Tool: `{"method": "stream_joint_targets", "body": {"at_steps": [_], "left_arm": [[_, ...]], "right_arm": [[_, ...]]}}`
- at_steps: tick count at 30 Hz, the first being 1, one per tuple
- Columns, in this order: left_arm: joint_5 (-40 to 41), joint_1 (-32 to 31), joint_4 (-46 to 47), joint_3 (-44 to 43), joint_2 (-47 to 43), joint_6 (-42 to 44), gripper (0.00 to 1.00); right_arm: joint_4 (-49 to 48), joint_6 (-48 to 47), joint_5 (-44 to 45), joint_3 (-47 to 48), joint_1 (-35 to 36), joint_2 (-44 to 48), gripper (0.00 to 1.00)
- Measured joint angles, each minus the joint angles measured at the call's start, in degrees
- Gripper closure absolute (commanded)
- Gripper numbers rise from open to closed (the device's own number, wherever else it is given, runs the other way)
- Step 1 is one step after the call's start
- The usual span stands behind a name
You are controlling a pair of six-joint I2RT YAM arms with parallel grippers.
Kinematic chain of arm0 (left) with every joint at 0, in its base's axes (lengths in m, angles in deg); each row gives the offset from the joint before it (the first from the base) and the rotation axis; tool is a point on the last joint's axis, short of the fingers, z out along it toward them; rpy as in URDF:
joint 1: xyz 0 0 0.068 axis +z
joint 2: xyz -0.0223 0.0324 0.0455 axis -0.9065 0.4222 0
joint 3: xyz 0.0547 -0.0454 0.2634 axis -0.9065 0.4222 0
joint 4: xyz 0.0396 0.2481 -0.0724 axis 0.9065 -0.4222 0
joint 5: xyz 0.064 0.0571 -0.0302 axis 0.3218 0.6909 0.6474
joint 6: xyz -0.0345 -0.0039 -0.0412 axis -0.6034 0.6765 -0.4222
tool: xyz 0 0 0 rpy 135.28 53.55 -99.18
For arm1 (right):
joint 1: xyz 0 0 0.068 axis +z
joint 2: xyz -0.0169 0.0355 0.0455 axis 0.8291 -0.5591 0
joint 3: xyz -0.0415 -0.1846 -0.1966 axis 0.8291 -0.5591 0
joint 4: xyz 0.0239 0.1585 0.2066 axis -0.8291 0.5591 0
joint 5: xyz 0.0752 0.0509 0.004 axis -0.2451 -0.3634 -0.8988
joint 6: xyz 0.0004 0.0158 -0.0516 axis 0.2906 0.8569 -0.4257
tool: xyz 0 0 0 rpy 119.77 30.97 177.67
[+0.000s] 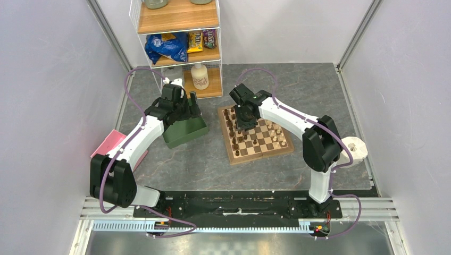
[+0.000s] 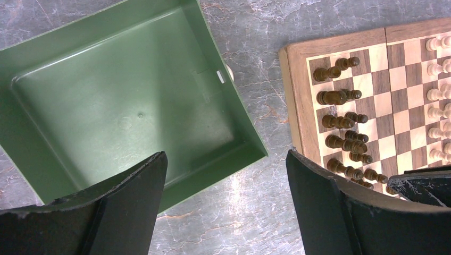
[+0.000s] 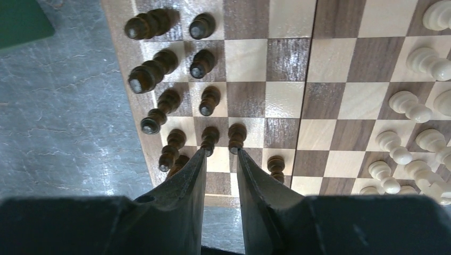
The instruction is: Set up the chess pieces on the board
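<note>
The square wooden chessboard with brown and tan squares (image 1: 262, 155) lies on the grey marbled counter (image 1: 186, 159), right of the green plastic tray (image 2: 122, 106). The dark brown turned wooden pieces (image 3: 146, 74) crowd the two rows at the board's left end. The pale cream pieces (image 3: 409, 103) stand at the opposite end.

The right tool (image 3: 220, 154) hangs low over the dark end. Its fingers are parted only narrowly, a strip of board shows between them, and they grip nothing. Their tips sit just beside two dark pawns, one of which (image 3: 236, 137) seems slightly out of line. The left tool (image 2: 224, 156) hovers spread wide over the tray's near edge and also holds nothing.

These figures are probably very light, rigid and smooth. A pinch will not crush them, but a rounded head could squirt out sideways. Their narrow bases and close neighbours make toppling the likelier trouble. The safest hold is probably at the waist just under the head, with the fingers descending into the gaps between pieces and closing gently.
</note>
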Motion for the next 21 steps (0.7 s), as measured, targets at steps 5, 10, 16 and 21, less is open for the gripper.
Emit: {"method": "stream_joint_targets", "body": {"at_steps": [5, 10, 16, 21], "left_arm": [[0.0, 0.0, 0.0, 0.0, 0.0, 0.0, 0.11], [0.0, 0.0, 0.1, 0.0, 0.0, 0.0, 0.11], [0.0, 0.0, 0.1, 0.0, 0.0, 0.0, 0.11], [0.0, 0.0, 0.1, 0.0, 0.0, 0.0, 0.11]], "right_arm": [[0.1, 0.2, -0.1, -1.1, -0.9, -0.4, 0.66], [0.0, 0.3, -0.3, -1.6, -0.9, -1.9, 0.67], [0.1, 0.3, -0.7, -1.9, -0.9, -3.7, 0.72], [0.2, 0.2, -0.6, -2.2, -0.9, -3.8, 0.86]]}}
